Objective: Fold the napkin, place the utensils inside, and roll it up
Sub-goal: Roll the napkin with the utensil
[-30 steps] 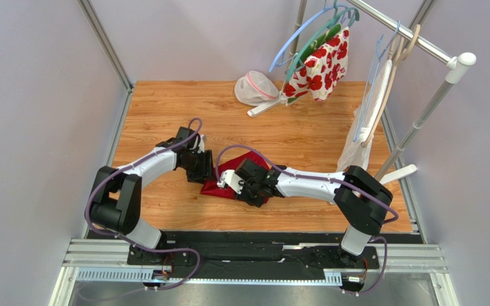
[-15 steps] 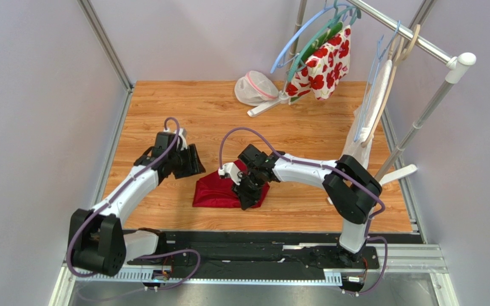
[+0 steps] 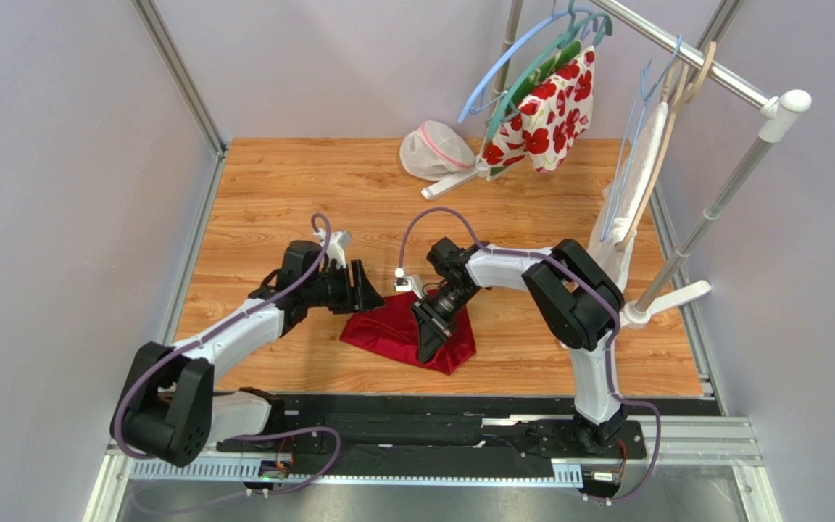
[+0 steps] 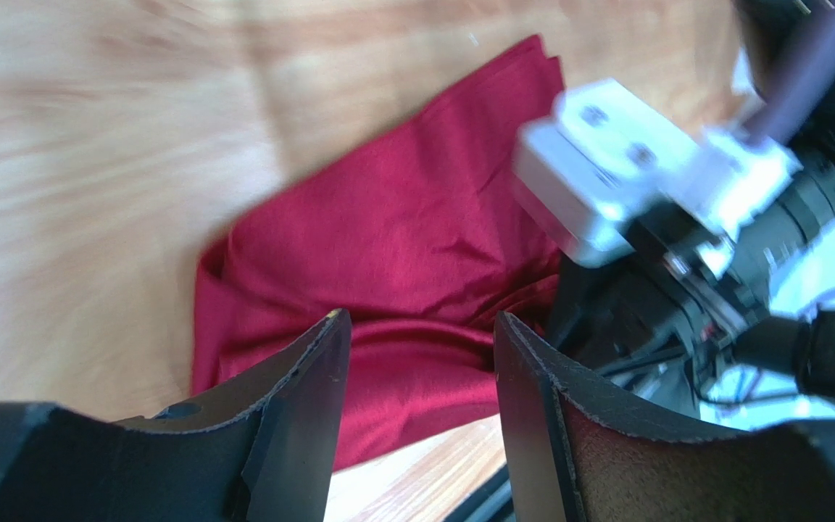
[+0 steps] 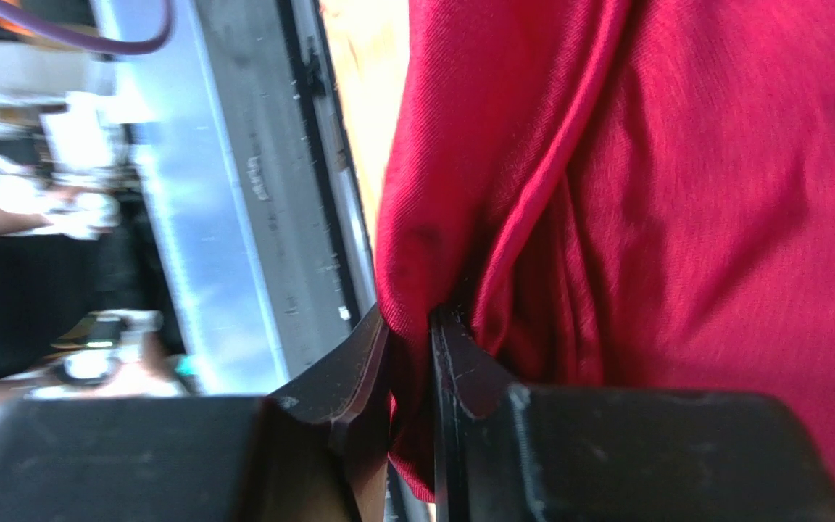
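Red cloth, the napkin (image 3: pixel 389 326), is bunched on the wooden table (image 3: pixel 280 196) near the front. A fold is clamped by the right claw (image 5: pixel 411 324), likely to be pulled over. The left claw (image 4: pixel 420 321) is held apart beside it, nothing gripped, likely to help.

The left gripper (image 4: pixel 420 326) is hanging just over the napkin (image 4: pixel 389 250) with its fingers (image 4: pixel 302 413) spread wide and nothing pinched between them. The napkin is lying rumpled on the table (image 4: pixel 106 163), which is looking kinda blurry, and the right arm (image 4: pixel 738 294) with its white camera block (image 4: pixel 607 174) is crowding in over the cloth's right side.
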Robot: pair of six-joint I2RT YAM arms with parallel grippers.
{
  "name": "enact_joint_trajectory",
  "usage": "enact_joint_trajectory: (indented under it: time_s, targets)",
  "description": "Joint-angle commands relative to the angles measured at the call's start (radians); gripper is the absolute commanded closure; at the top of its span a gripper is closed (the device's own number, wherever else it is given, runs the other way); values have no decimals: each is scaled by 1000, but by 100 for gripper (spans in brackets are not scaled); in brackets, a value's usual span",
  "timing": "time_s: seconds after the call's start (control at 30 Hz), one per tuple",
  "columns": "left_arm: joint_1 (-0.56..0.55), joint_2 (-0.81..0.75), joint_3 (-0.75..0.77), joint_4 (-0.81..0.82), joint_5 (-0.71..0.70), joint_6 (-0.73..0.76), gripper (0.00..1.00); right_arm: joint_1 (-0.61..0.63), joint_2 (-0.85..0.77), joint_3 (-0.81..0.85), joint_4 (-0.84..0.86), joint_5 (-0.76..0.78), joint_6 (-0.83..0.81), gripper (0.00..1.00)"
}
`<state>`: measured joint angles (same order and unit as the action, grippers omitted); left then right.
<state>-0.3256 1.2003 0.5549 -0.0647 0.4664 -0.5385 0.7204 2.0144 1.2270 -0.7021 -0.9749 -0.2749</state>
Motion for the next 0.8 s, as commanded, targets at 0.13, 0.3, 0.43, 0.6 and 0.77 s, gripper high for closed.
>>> enact_joint_trajectory:
  time_s: [0.13,0.3,0.43,0.6,0.77]
  targets:
    - [-62,87,-18,131,52,0,41,-98,106,-40,-13,-24,45,100]
    - [-63,64,11,33,-187,-37,41,-128,121,-43,23,-15,69,100]
    - [-63,97,36,-11,-276,-25,40,-133,115,-50,39,2,80,100]
    - [-63,186,108,0,-253,12,39,-127,54,-67,73,59,103,100]
    - [-63,213,160,-36,-299,43,39,-40,-54,-49,41,289,108,100]
